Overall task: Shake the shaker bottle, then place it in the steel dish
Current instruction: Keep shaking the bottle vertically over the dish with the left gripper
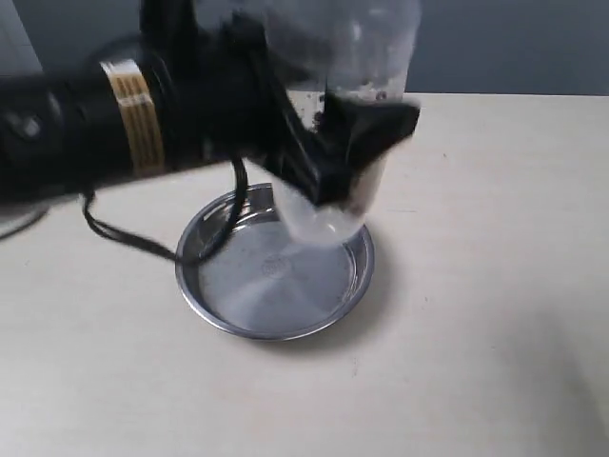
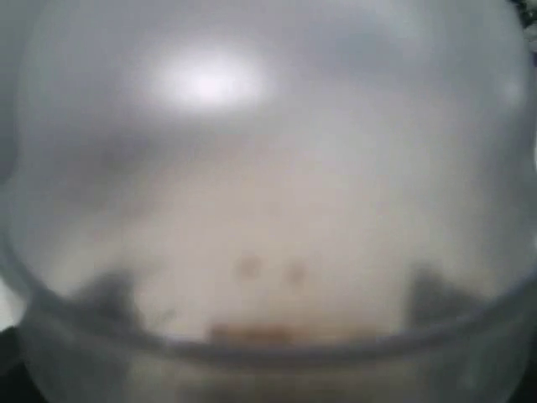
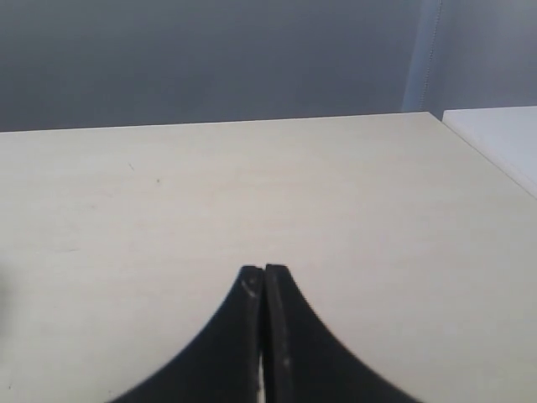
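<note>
The clear shaker bottle [image 1: 344, 57] hangs blurred in the air above the far rim of the steel dish [image 1: 221, 297], with brown pellets showing inside it. My left gripper [image 1: 354, 143] is shut on the bottle's body. In the left wrist view the bottle [image 2: 268, 185] fills the whole picture, its pellets a brown smear, and the fingers are only dark blurs at its sides. The dish rests flat on the pale table with a small mark at its centre. My right gripper [image 3: 265, 270] is shut with nothing in it, over bare table; it does not show in the exterior view.
The left arm [image 1: 105, 114] reaches in from the left, and its black cable [image 1: 124, 236] loops down to the dish's near-left rim. A grey wall [image 3: 210, 59] stands behind the table. The table's right edge [image 3: 495, 168] shows in the right wrist view.
</note>
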Motion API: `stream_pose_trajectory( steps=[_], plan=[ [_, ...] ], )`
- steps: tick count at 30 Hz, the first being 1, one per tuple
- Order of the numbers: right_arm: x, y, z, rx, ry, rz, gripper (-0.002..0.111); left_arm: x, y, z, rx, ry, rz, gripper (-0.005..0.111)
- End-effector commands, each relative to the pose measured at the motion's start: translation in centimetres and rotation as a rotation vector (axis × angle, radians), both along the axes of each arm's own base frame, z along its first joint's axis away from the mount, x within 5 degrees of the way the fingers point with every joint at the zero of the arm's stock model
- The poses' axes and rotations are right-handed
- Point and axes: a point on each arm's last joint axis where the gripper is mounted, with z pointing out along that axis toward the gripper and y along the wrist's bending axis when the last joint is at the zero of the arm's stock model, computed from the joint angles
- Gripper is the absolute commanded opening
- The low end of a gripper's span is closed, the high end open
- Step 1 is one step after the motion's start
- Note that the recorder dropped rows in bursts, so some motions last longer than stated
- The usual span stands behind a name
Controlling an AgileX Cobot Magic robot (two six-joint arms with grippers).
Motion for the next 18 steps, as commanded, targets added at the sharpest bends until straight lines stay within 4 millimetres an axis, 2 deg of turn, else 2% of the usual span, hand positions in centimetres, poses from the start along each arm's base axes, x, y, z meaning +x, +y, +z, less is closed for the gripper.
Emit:
stream_pose_trajectory(
  steps=[1,3,4,5,6,7,9,10,11,13,15,16,17,18],
  plan=[
    [0.0,0.0,0.1,-0.005,-0.016,-0.004,-0.001,0.8,-0.3,-3.4,-0.021,0.133,0.017,0.000],
    [0.0,0.0,0.1,-0.005,-0.016,-0.004,-0.001,0.3,-0.4,2.5,-0.137,-0.079,-0.033,0.000],
    [0.0,0.0,0.1,-0.005,-0.016,-0.004,-0.001,0.3,-0.1,4.0,-0.126,-0.141,-0.020,0.000],
    [0.0,0.0,0.1,-0.005,-0.016,-0.004,-0.001,0.5,0.1,4.5,-0.099,-0.142,0.013,0.000],
    [0.0,0.0,0.1,-0.005,-0.016,-0.004,-0.001,0.8,0.2,3.6,-0.055,-0.096,0.049,0.000],
    [0.0,0.0,0.1,-0.005,-0.016,-0.004,-0.001,1.1,0.4,1.5,-0.003,-0.020,0.078,0.000],
    [0.0,0.0,0.1,-0.001,-0.017,-0.004,-0.001,1.4,0.3,-4.6,0.118,0.151,0.099,0.000],
    [0.0,0.0,0.1,-0.001,-0.017,-0.004,-0.001,1.5,0.3,-6.3,0.140,0.199,0.100,0.000],
    [0.0,0.0,0.1,-0.001,-0.017,-0.004,-0.001,1.5,0.3,-6.5,0.121,0.211,0.099,0.000],
    [0.0,0.0,0.1,-0.001,-0.017,-0.004,-0.001,1.2,0.1,-3.1,0.001,0.107,0.053,0.000],
    [0.0,0.0,0.1,-0.001,-0.017,-0.004,-0.001,0.5,0.3,2.8,-0.093,-0.109,0.016,0.000],
    [0.0,0.0,0.1,-0.001,-0.017,-0.004,-0.001,0.5,0.6,4.4,-0.094,-0.152,0.041,0.000],
    [0.0,0.0,0.1,-0.001,-0.017,-0.004,-0.001,0.7,0.8,4.5,-0.085,-0.133,0.068,0.000],
    [0.0,0.0,0.1,-0.001,-0.017,-0.004,-0.001,0.9,0.9,3.1,-0.045,-0.071,0.097,0.000]
  ],
)
